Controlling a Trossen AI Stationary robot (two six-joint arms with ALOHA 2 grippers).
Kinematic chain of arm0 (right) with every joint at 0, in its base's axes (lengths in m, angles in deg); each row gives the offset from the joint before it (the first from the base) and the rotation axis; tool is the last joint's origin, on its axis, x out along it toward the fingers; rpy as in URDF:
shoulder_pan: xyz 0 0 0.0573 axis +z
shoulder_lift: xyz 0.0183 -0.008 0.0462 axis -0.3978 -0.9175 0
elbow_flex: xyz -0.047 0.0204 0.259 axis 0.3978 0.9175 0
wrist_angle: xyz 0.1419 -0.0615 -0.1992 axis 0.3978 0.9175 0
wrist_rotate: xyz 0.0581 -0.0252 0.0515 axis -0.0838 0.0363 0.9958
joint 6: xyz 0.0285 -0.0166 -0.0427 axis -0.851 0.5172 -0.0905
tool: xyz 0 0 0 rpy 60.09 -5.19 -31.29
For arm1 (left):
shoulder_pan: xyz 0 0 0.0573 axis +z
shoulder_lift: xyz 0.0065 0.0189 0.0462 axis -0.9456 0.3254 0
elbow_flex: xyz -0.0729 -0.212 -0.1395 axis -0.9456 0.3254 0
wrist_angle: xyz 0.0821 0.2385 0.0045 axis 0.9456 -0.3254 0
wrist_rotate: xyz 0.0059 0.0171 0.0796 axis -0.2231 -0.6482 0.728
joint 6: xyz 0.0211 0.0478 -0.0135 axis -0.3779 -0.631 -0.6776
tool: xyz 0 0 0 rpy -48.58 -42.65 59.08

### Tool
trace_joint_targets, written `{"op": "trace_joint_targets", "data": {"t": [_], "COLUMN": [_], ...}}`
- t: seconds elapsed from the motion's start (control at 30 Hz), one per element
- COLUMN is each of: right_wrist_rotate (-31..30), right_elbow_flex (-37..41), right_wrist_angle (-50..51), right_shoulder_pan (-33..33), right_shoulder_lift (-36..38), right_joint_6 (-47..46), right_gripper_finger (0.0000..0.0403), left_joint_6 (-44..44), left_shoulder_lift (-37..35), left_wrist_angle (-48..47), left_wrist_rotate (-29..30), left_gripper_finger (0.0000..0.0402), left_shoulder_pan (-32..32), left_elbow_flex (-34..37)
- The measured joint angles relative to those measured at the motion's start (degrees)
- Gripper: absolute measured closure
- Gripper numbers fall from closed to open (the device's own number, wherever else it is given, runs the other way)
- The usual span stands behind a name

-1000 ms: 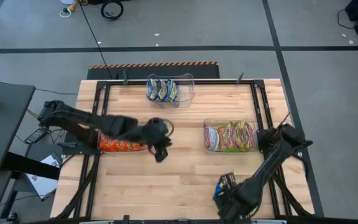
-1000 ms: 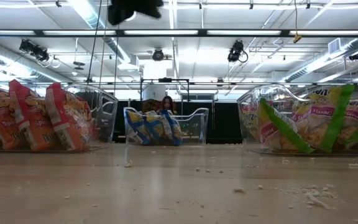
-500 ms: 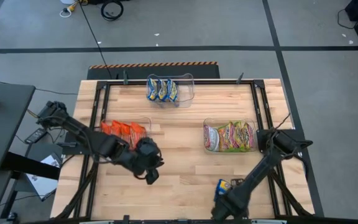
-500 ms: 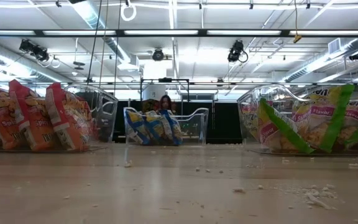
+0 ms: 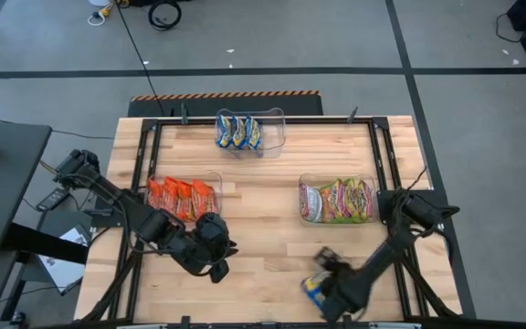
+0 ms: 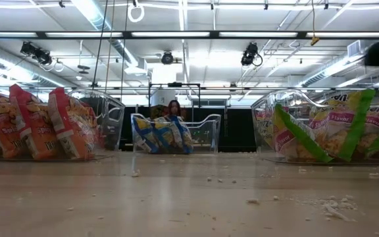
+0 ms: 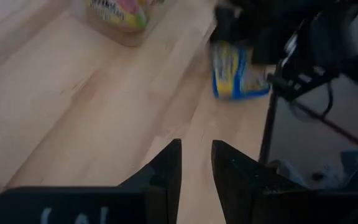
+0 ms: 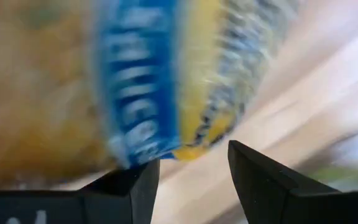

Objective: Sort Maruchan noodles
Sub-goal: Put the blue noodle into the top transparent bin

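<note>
One blue-and-yellow noodle packet (image 5: 314, 289) lies flat on the table near the near edge, right of centre; it also shows in the left wrist view (image 7: 232, 71). My right gripper (image 5: 329, 278) is over it, open, and the packet (image 8: 148, 81) fills the right wrist view just beyond the fingertips (image 8: 194, 163). My left gripper (image 5: 217, 267) hovers near the table's near middle, slightly open and holding nothing (image 7: 196, 152). Orange-red packets (image 5: 181, 196), blue-and-yellow packets (image 5: 240, 132) and silver-white and green packets (image 5: 338, 199) stand on edge in three clear bins. My right gripper is open right at one end of the blue-and-yellow packet (image 8: 166, 146), which lies on the table. The picture is blurred there, so I cannot tell whether a finger touches it.
Three clear bins sit on the table: one left of centre (image 5: 215, 179), one at the far edge (image 5: 277, 117), one right of centre (image 5: 305, 181). Bare wood (image 5: 263, 228) lies between them. Crumbs (image 6: 328, 207) dot the tabletop. A person (image 6: 175, 108) is far behind the table.
My left gripper has drawn back from over the orange-red bin toward the near edge, leaving that bin's packets uncovered. My right gripper has shifted over the blue-and-yellow packet, which now lies a little farther left and nearer the near edge.
</note>
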Motion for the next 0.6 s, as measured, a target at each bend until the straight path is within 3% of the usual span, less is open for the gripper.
{"op": "trace_joint_targets", "data": {"t": [0.13, 0.23, 0.33, 0.43, 0.53, 0.6], "right_wrist_rotate": [-16.37, -19.67, -18.06, -10.24, 7.81, 15.35], "right_elbow_flex": [-0.87, -4.07, -7.91, -10.53, -10.36, -9.25], "right_wrist_angle": [-11.21, -12.47, -8.01, -2.87, -2.46, -3.40], "right_shoulder_pan": [-5.43, -8.90, -10.61, -10.24, -8.95, -7.35], "right_shoulder_lift": [-0.07, -0.03, 0.80, 3.22, 6.39, 7.60], "right_joint_6": [16.49, 16.96, 10.30, 2.88, -7.35, -15.04], "right_gripper_finger": [0.0207, 0.0207, 0.0207, 0.0210, 0.0214, 0.0217], "left_joint_6": [2.18, 5.08, 7.98, 9.08, 6.87, 3.75], "left_shoulder_lift": [0.97, 2.27, 5.13, 9.38, 14.04, 17.23], "left_wrist_angle": [0.28, 0.36, 3.24, 8.66, 16.65, 21.87], "left_wrist_rotate": [0.18, 0.18, -1.17, -3.59, -6.05, -6.99], "left_gripper_finger": [0.0297, 0.0281, 0.0262, 0.0247, 0.0240, 0.0240], "left_shoulder_pan": [0.14, -0.32, -0.83, -1.66, -2.38, -2.83], "left_elbow_flex": [0.20, 0.17, 0.13, 0.15, 0.15, 0.15]}}
